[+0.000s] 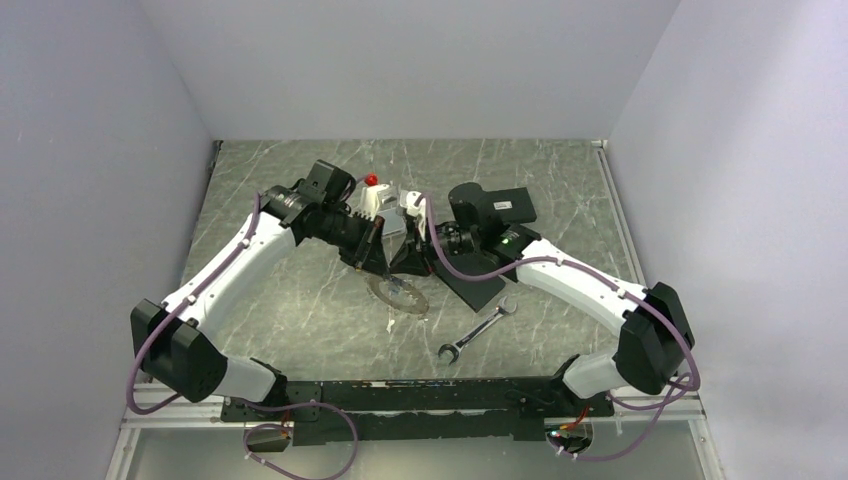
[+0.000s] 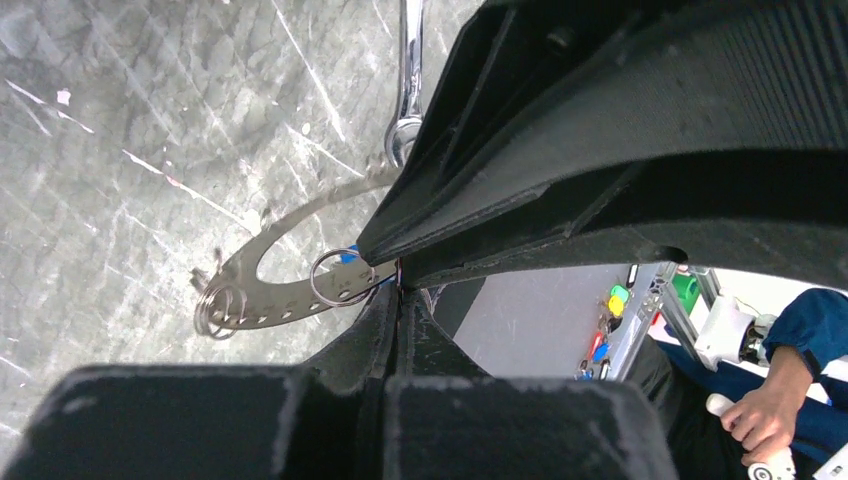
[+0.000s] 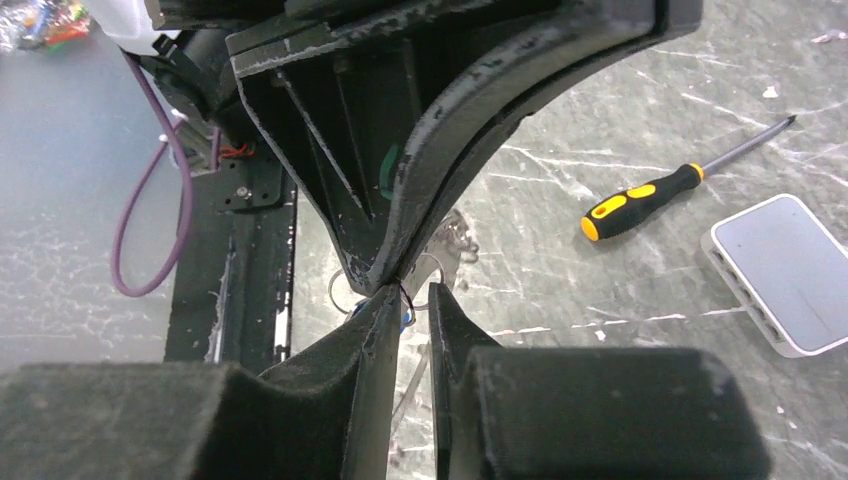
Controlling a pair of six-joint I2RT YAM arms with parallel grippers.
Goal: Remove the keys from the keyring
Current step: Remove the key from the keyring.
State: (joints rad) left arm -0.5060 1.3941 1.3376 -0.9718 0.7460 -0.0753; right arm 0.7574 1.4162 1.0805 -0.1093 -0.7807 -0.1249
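- Two arms are standing tip to tip over the keyring (image 2: pixel 300 215), which is held up in the air above the tabletop (image 1: pixel 290 300) near its middle, the keys (image 2: pixel 215 305) hanging off its rim as small metal loops
- The left tool (image 2: pixel 400 292) is clenched, its tips sitting at a loop that carries the blue-tagged piece (image 2: pixel 347 258) — whether that loop is actually pinched cannot be told
- The right tool (image 3: pixel 412 295) is holding its jaws a narrow slit apart right against the left tips, with nothing plainly gripped between them
- Likely trouble: with both tools crowding one small spot, a sideways pull is liable to knock finger against finger, or to swing the whole keyring in the air instead of freeing a key
- A thin loop is also liable to slip out of a weak pinch and spring back against the rim
- Room is looking tight on the right arm's side, where the wrench (image 1: pixel 478 329) is lying near the keyring and the black flat rectangle (image 1: pixel 478 288) is sitting just beside the right tool
- Farther off, a screwdriver (image 3: pixel 640 200) and a white box (image 3: pixel 780 270) are lying well apart from the work
- Bare tabletop is showing on the left arm's side — the safer way to pull
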